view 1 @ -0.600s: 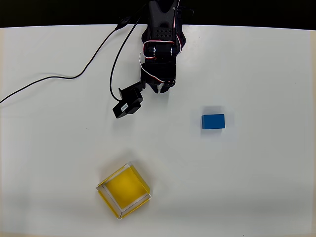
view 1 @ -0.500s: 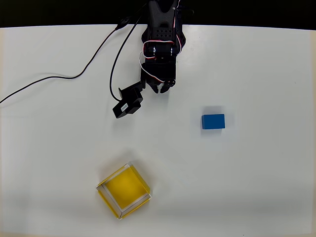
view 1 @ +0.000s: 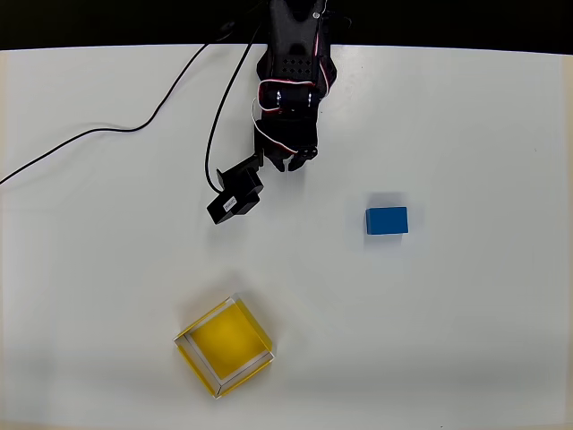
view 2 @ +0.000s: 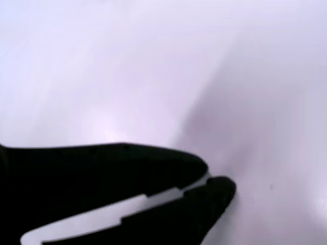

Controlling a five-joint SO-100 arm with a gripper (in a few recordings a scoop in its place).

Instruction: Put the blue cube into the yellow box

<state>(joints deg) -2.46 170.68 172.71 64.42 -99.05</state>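
The blue cube [view 1: 387, 220] lay right of the surface's [view 1: 483, 134] centre, apart from the yellow box [view 1: 224, 346] near its front edge; probably light and rigid, it suited a flat-side pinch by the nearly closed, empty gripper [view 1: 294, 161].

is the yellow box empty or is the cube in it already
Empty. In the overhead view the yellow box shows only its bare yellow floor, and the blue cube sits apart from it on the white table.
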